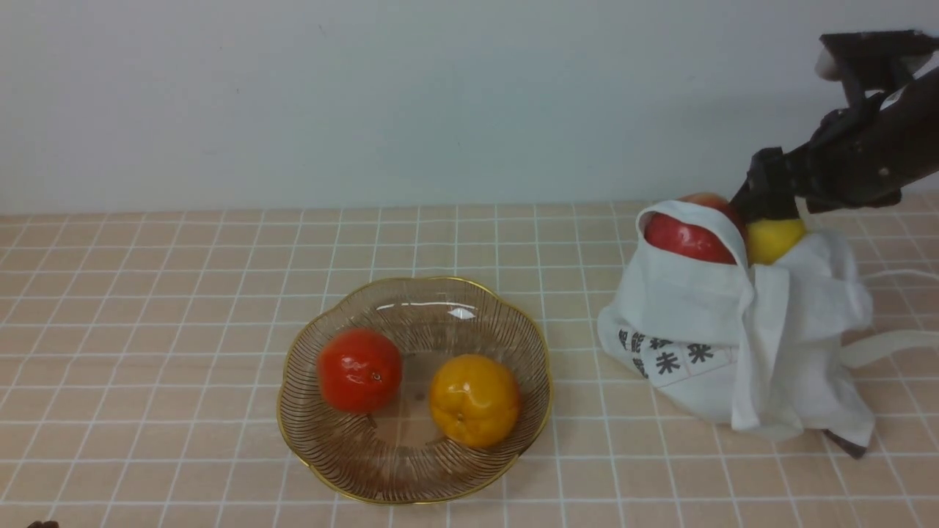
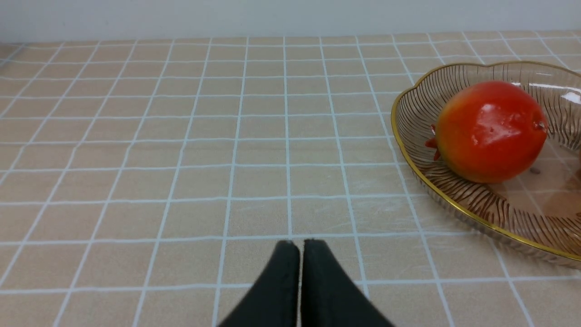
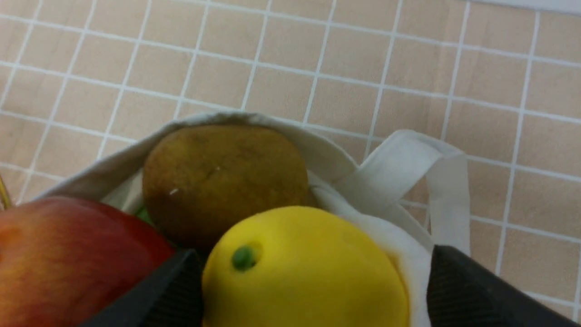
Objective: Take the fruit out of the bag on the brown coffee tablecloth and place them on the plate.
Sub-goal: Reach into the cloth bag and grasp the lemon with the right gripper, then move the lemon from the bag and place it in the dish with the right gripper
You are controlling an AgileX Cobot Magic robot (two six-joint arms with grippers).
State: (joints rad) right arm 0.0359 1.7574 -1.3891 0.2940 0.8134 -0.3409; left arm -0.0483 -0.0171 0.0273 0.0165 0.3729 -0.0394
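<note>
Dim, flat light; white glare on glass dish (image 1: 414, 484); right wrist view soft, blurred foreground.

The worktop is covered by a pinkish-tan tablecloth (image 1: 183, 440) with a grid of thin white lines. On it, a gold-rimmed amber glass plate (image 1: 414, 501) sits near the middle of the worktop's near edge. A white cloth bag (image 1: 682, 293) with black characters lies towards the far right corner, its straps (image 1: 891, 345) trailing to the right.
</note>
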